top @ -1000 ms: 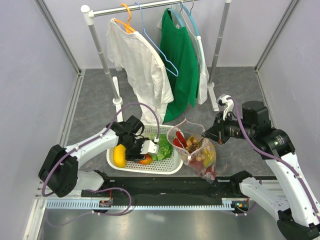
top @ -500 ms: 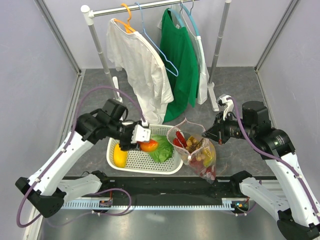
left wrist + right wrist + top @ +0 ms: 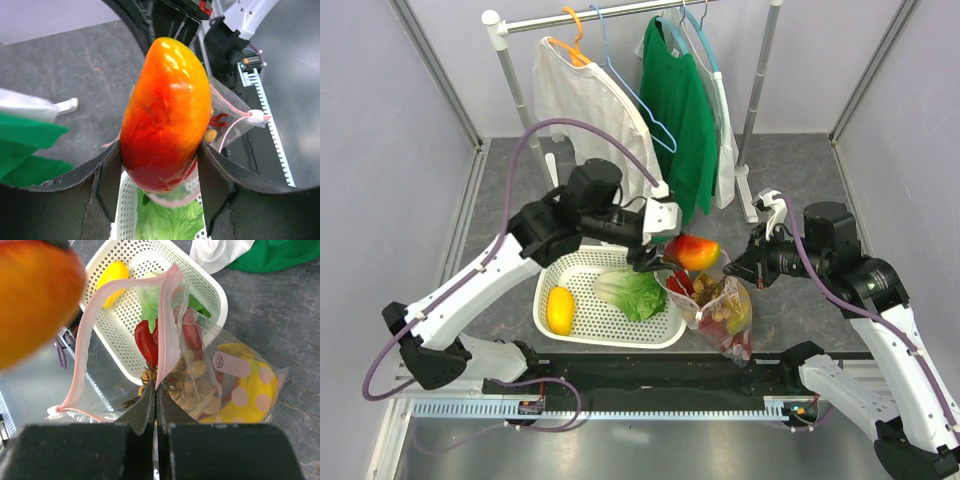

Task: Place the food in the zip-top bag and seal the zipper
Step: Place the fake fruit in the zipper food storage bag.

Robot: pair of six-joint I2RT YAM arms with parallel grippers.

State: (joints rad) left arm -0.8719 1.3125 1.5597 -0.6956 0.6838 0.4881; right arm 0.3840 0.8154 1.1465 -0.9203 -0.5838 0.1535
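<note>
My left gripper (image 3: 665, 252) is shut on the red-yellow mango (image 3: 692, 251) and holds it above the open mouth of the zip-top bag (image 3: 718, 305); the mango fills the left wrist view (image 3: 167, 114). My right gripper (image 3: 732, 266) is shut on the bag's pink zipper strip (image 3: 167, 330) and holds the mouth up and open. Inside the bag lie the red lobster (image 3: 149, 340), the brown longan bunch (image 3: 192, 385) and the yellow banana (image 3: 250, 390). The yellow lemon (image 3: 559, 309) and green lettuce (image 3: 632, 292) lie in the white basket (image 3: 655, 335).
A clothes rack (image 3: 520, 95) stands behind with a white shirt (image 3: 595, 130) and a green shirt (image 3: 680, 110) on hangers. Its base feet (image 3: 555, 205) rest on the grey floor. A black rail (image 3: 650, 375) runs along the near edge.
My left gripper has lifted the mango out of the basket and carried it right and up, over the bag's mouth. The right arm and the bag have held still.
</note>
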